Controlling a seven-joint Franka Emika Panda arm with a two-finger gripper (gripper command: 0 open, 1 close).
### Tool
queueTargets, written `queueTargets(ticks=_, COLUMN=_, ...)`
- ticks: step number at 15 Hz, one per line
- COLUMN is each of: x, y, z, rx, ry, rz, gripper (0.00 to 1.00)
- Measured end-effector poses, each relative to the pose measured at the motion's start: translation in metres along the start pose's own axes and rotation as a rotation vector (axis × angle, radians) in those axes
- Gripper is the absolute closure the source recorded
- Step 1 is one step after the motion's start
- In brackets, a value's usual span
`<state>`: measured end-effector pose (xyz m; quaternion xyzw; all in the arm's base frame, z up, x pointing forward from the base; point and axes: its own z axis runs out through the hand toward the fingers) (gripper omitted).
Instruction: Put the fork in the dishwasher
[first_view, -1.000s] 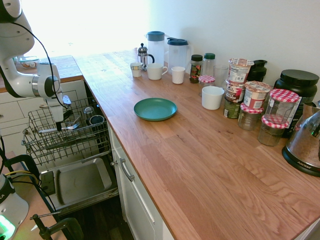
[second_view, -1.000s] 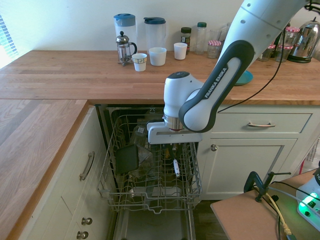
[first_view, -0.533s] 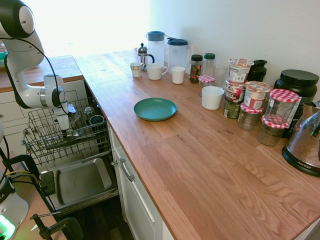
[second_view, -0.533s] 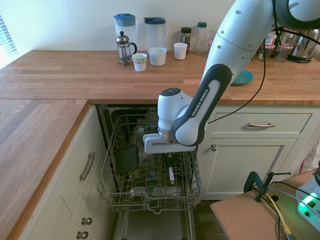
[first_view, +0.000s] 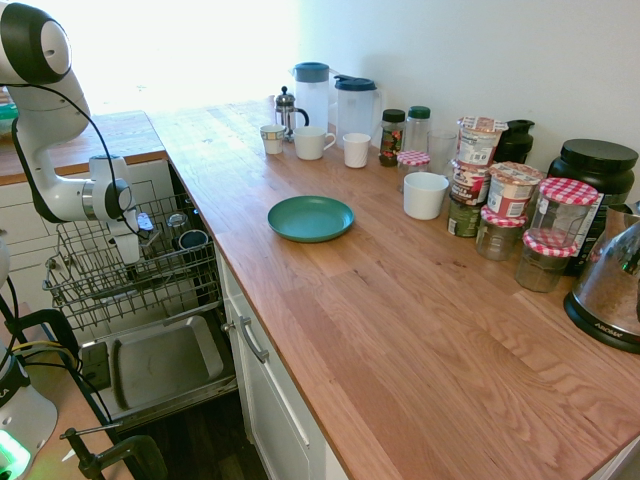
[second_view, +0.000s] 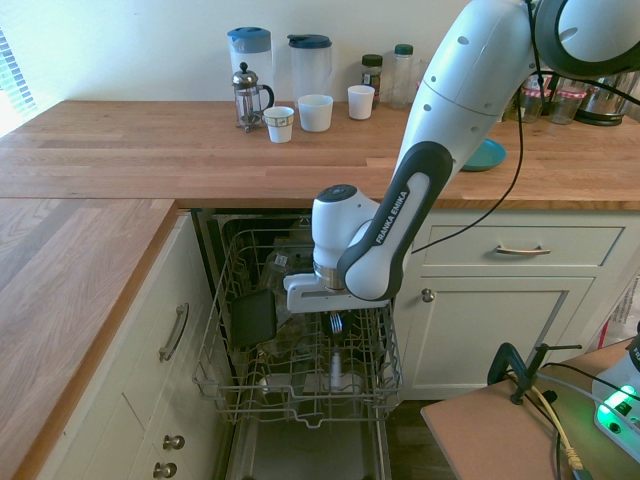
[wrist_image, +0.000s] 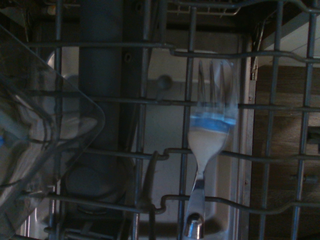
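Shows the fork (wrist_image: 209, 142) low in the middle of the second exterior view, down among the grey rack wires of the dishwasher (second_view: 222, 330). Looks laid along the wires, likely so as not to slip through. Sits right under the gripper (second_view: 335, 323), very near. Hard to say whether touching. Cannot tell whether open or closed.

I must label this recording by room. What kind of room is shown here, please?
Most likely a home kitchen: a wooden countertop with a French press and jars, and an open dishwasher with its wire rack pulled out under the counter.
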<state>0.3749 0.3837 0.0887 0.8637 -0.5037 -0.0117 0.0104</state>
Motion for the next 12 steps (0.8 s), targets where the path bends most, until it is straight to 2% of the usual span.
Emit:
queueTargets(ticks=3, x=0.001, y=-0.001, z=-0.021, rx=0.009, ry=0.023, rz=-0.001, gripper=0.0)
queueTargets(ticks=7, x=-0.009, y=0.001, z=-0.092, rx=0.054, ry=0.038, rz=0.02, gripper=0.0)
queueTargets(ticks=12, x=-0.007, y=0.03, z=-0.159, rx=0.086, ry=0.065, rz=0.057, gripper=0.0)
